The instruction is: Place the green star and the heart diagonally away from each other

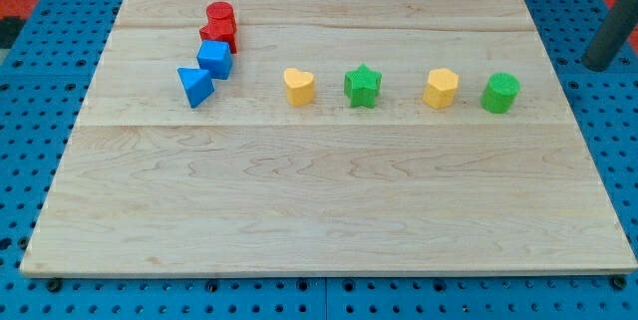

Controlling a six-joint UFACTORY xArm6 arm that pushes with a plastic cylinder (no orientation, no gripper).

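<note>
Green star (pixel 363 86) sits level with, just beside, the yellow heart (pixel 298 87): no diagonal yet, everything left. My tip (pixel 601 64) idles off-board at the view's right, touching nothing.

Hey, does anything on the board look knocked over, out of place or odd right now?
Nothing stands out. The yellow heart block, green star block, yellow hexagon block and green cylinder block sit upright in a row on the wooden board; red and blue blocks cluster at upper left. My tip is off the board, at the view's right.
</note>
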